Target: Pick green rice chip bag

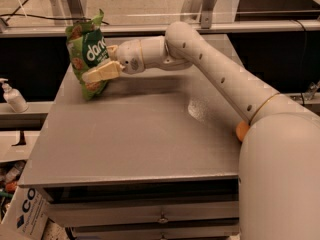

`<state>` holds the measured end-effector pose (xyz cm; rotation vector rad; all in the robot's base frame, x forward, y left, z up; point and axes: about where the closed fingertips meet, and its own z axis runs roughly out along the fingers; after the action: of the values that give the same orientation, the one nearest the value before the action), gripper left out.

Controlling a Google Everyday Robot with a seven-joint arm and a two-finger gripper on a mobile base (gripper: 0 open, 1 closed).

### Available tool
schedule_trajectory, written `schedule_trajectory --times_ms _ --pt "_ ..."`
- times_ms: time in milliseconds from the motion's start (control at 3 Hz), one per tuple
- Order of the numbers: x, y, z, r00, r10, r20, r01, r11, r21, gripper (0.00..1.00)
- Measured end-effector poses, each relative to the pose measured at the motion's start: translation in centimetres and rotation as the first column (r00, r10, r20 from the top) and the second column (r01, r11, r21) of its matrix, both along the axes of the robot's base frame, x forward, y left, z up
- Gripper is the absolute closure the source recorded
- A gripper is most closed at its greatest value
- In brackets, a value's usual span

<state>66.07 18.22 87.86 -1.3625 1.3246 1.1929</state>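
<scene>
The green rice chip bag stands at the far left corner of the grey table, tilted, with its bottom still touching or just above the tabletop. My gripper reaches in from the right and is closing on the bag's right side. One cream finger lies across the bag's front and the other shows at its upper right edge. My white arm stretches across the table from the lower right.
An orange-coloured apple sits at the table's right edge, mostly hidden behind my arm. A soap pump bottle stands on a ledge to the left. A cardboard box lies on the floor at lower left. Drawers run below the tabletop.
</scene>
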Motion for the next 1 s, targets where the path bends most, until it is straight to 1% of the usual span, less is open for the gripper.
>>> schedule_trajectory --times_ms 333,667,1000 --pt "-0.4 -0.2 -0.3 0.9999 -0.007 -0.010 0.007 1.000 0.001 0.63" --pt "-0.9 -0.9 -0.2 0.9996 -0.025 -0.015 0.025 1.000 0.010 0.87" --pt "-1.5 -2.5 1.7 0.9976 -0.068 -0.004 0.069 0.997 0.040 1.00"
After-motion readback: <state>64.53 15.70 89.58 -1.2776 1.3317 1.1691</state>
